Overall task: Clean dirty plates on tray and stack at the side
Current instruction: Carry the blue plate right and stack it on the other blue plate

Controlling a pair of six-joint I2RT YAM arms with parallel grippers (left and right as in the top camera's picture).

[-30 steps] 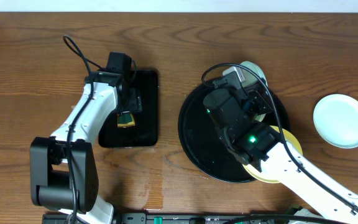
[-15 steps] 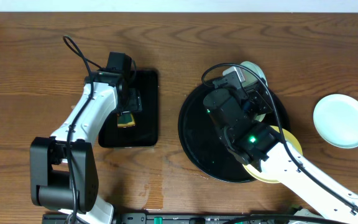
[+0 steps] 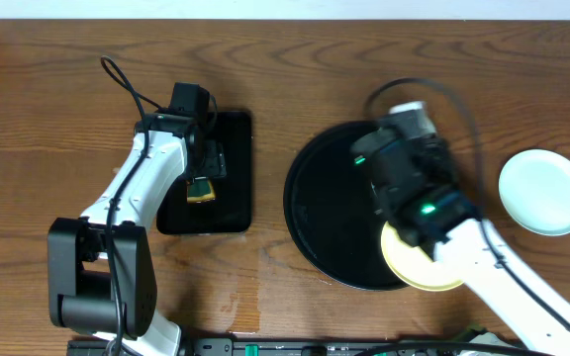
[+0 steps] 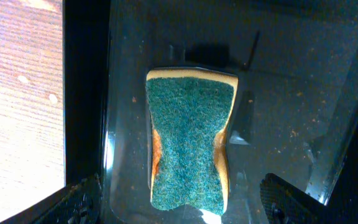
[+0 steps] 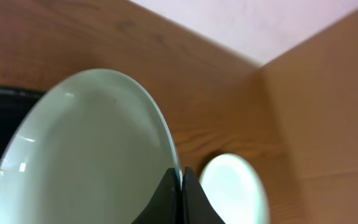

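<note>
Worktop (image 3: pixel 47 99): brown wood grain, matte.

Round tray (image 3: pixel 325 218): glossy black with a low rim, lying right of centre toward the near edge.

Yellow plate (image 3: pixel 402 259): pale, shallow, round. It lies flat on the tray's near-right part, overlapping the rim, and is partly under the right arm.

Right end effector (image 5: pixel 180 183): clenched, its dark fingertips pinching the thin rim of the held plate (image 5: pixel 92 143). This plate is pale mint, smooth and glazed. It is steeply tilted, with its hollow face toward the wrist camera. The black tray edge shows behind its lower left. In the overhead view it is hidden by the blurred arm.

Mint plate (image 3: pixel 544 191): lies flat on bare wood near the right edge, apart from the tray. A strip of wood grain lies between them.

Rectangular tray (image 3: pixel 231 198): smaller, glossy black, left of centre.

Sponge (image 4: pixel 188 140): lies in the rectangular tray, coarse green scouring face up over yellow-orange foam, pinched at the waist. Its long axis runs along the tray's length.

Left end effector (image 4: pixel 185 200): released, its fingers spread wide on either side of the sponge's end and touching nothing. Bare wood runs along the far edge.
</note>
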